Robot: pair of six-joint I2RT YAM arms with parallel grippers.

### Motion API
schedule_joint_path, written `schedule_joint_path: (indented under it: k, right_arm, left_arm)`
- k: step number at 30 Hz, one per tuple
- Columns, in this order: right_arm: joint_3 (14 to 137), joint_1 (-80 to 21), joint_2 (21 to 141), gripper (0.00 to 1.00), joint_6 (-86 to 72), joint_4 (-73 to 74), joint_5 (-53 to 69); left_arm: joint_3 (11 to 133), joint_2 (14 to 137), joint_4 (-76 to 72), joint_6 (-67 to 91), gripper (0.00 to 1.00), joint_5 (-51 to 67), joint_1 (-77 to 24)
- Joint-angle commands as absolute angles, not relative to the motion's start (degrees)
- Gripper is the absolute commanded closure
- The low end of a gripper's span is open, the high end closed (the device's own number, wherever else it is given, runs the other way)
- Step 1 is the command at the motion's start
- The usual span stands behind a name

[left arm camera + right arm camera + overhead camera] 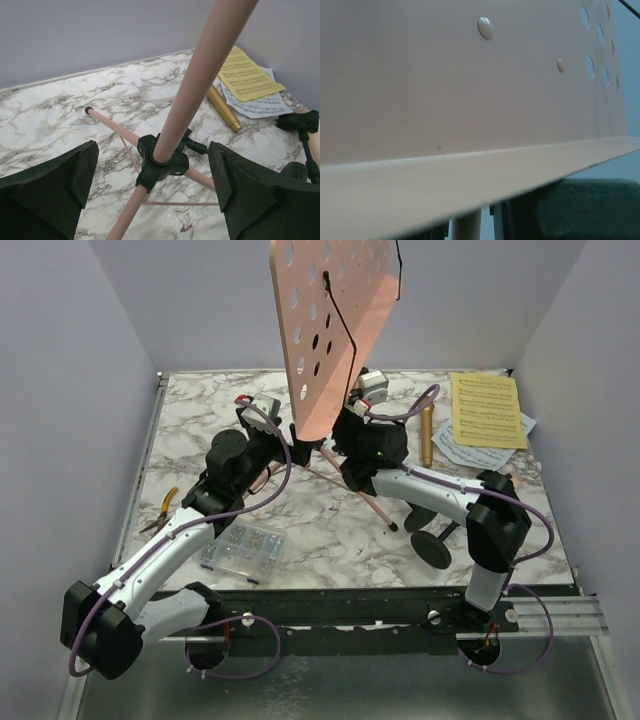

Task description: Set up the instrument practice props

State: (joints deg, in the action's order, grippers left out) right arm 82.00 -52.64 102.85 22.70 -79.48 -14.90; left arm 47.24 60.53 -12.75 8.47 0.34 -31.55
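**Top view.** The pink rack (330, 330) stands on the marble table (200, 410), and its perforated panel rises out of the top of the picture. The left gripper (303, 436) is low at the rack's left side. The right gripper (348, 426) is at its right side, partly hidden by the panel. A gold mic (427, 435) lies right of the rack. Farther right lies a yellow page (485, 408), on top of a white page (470, 453). 2 black holders (432, 548) lie near the rack's right leg, under the right arm. A clear box (243, 548) and pliers (160, 510) lie left of the rack, toward the near edge.

**Left wrist.** The left gripper is released. Its 2 fingers (50, 185) stand wide apart on either side of the rack's pole (200, 80), and neither touches it. The pole enters a black hub (162, 167), from which thin pink legs (112, 125) spread over the table. Beyond the pole are the gold mic and both pages. A black holder clip (300, 122) shows at the right edge.

**Right wrist.** The rack's panel fills the picture, with its ledge (470, 180) crossing below. Under the ledge the pole shows between 2 dark pads (580, 210). I cannot tell whether the right gripper is clenched on the pole.
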Motion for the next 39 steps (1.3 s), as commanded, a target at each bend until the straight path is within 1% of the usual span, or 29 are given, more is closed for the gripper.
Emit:
schedule_joint_path:
  k: [1,4,8,13,17,21,25,27,31,33,39]
  right_arm:
    - [88.7,-54.1,105.5,0.99,33.9,-90.0,-18.9]
    - [95.3,-54.2,110.3,0.99,40.5,-91.9,-23.9]
    - [106.0,-54.2,117.6,0.99,49.8,-94.0,-25.9]
    - [114.4,-53.8,122.0,0.99,51.5,-90.7,-25.3]
    - [113.1,-53.5,123.1,0.99,50.2,-89.3,-23.0]
    - [110.9,-53.6,124.0,0.99,49.9,-91.8,-26.5]
    - [110.1,-53.6,124.4,0.99,49.8,-93.0,-28.3]
    - [109.8,-53.6,124.2,0.99,49.6,-93.0,-28.7]
    - [108.3,-53.6,122.8,1.0,46.7,-91.3,-29.2]
    - [108.0,-53.6,122.3,0.99,45.6,-90.6,-29.6]
    - [108.1,-53.6,121.5,0.99,42.9,-89.6,-30.4]
  left_arm:
    - [49.5,62.0,-9.1,10.6,0.01,-3.8,-31.3]
    - [49.9,62.6,-8.6,11.8,0.01,-5.3,-30.8]
    - [49.4,62.0,-8.5,13.2,0.01,-6.8,-30.2]
    - [49.6,61.8,-8.4,13.5,0.01,-7.3,-29.3]
    - [49.7,61.8,-8.1,15.7,0.01,-6.4,-27.3]
    - [49.3,63.1,-9.0,19.3,0.01,-3.2,-24.5]
    - [49.5,67.3,-13.0,24.4,0.09,7.4,-21.6]
    - [48.6,69.3,-18.3,27.9,0.14,12.3,-20.6]
    - [44.9,73.4,-33.1,33.0,0.29,15.4,-20.3]
    - [43.7,75.6,-38.8,33.8,0.34,15.9,-20.2]
    - [45.6,80.0,-44.2,32.0,0.33,18.5,-20.4]
